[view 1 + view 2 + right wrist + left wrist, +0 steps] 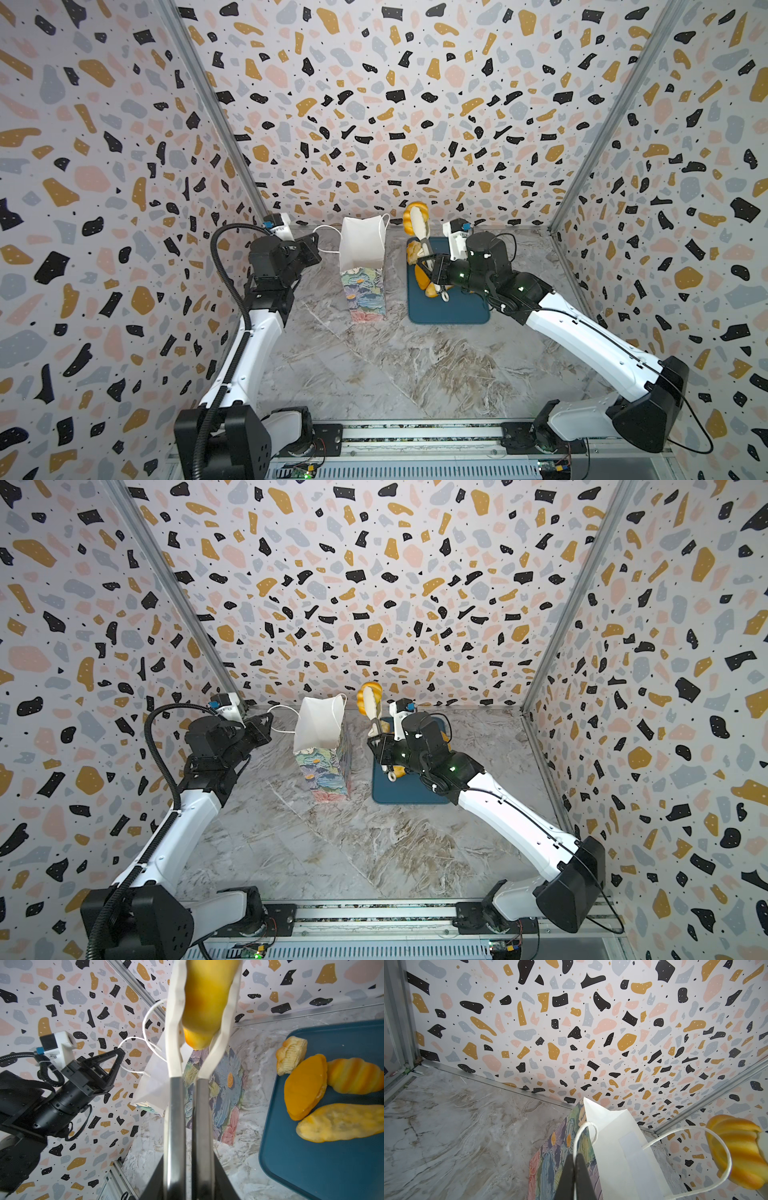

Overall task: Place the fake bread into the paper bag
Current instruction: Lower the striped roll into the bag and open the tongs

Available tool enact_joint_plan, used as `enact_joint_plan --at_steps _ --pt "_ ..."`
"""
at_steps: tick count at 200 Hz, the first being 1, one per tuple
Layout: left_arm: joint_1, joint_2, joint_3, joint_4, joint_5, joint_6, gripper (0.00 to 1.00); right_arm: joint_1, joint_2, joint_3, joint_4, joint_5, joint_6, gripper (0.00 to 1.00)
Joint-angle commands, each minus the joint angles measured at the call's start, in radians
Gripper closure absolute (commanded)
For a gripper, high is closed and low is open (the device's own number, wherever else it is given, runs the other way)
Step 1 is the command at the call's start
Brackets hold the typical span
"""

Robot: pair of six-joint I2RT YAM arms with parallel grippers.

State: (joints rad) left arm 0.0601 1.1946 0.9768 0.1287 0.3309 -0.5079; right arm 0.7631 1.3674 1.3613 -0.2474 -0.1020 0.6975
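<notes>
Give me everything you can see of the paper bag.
The bag stands open-mouthed on the marble table, left of the blue tray, not touching it. Tall, narrow paper: pastel flower print outside, white inside. The left gripper, jaws shut, pinches one thin white cord handle out sideways. Its bottom inside is hidden.

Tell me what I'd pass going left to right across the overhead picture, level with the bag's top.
Left tool pinching the cord handle → paper bag → ridged roll held up in tongs → right arm.
</notes>
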Motion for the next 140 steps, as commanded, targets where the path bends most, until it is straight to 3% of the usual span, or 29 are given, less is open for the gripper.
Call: enact_joint_plan --at_steps 1,65,140 --pt "-0.005 -0.023 -0.006 0.026 0.001 0.017 1.00 0.019 -0.001 0.084 0.001 0.027 -0.042 0.72" --pt "-0.005 -0.021 -0.006 0.023 0.000 0.019 1.00 0.083 0.061 0.196 -0.045 0.070 -0.085 0.71" --pt "-0.005 -0.020 -0.007 0.031 0.010 0.015 1.00 0.139 0.182 0.437 -0.202 0.142 -0.167 0.71"
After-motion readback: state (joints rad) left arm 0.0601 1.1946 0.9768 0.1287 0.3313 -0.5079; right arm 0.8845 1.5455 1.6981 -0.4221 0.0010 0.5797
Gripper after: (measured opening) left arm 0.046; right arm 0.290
